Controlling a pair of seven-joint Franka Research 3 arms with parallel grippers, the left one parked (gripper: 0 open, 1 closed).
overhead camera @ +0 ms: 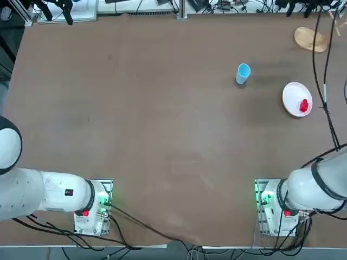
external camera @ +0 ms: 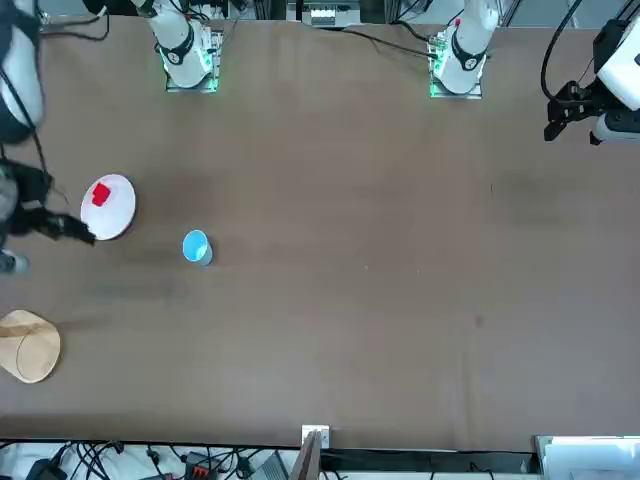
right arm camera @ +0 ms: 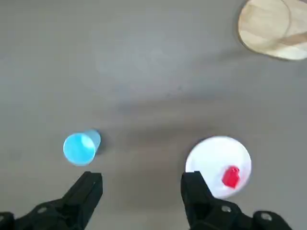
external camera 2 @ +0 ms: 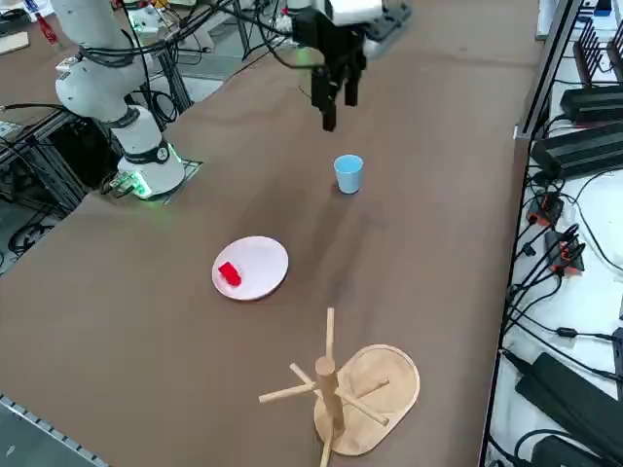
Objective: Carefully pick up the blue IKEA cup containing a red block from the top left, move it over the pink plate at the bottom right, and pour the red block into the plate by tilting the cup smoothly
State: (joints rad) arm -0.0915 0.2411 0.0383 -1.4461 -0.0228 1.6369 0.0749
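with the red block [overhead camera: 304, 105] on the pink plate [overhead camera: 293, 96], toward its four o'clock edge, and no block visible in the blue cup [overhead camera: 243, 73], we judge the pour done, so the likeliest mistake is starting it again. closing on the cup would risk tipping it, since it is light, slim and upright on the bare counter [overhead camera: 162, 108]; it stands at ten o'clock from the plate, well apart from it. a low sweep toward four o'clock could catch the plate's rim and send the block sliding off, as it lies loose near that edge. the wooden rack [external camera 2: 365, 399], just past twelve o'clock from the plate, has pegs that a careless swing might snag, and the arm's hanging cables [overhead camera: 325, 103] could drag if we came down too far. as for pose, our right end effector [right arm camera: 142, 178] hangs over the counter, above the cup and plate, pointing down, its two fingers spread wide with nothing between them. we would lift away gently and leave everything alone.
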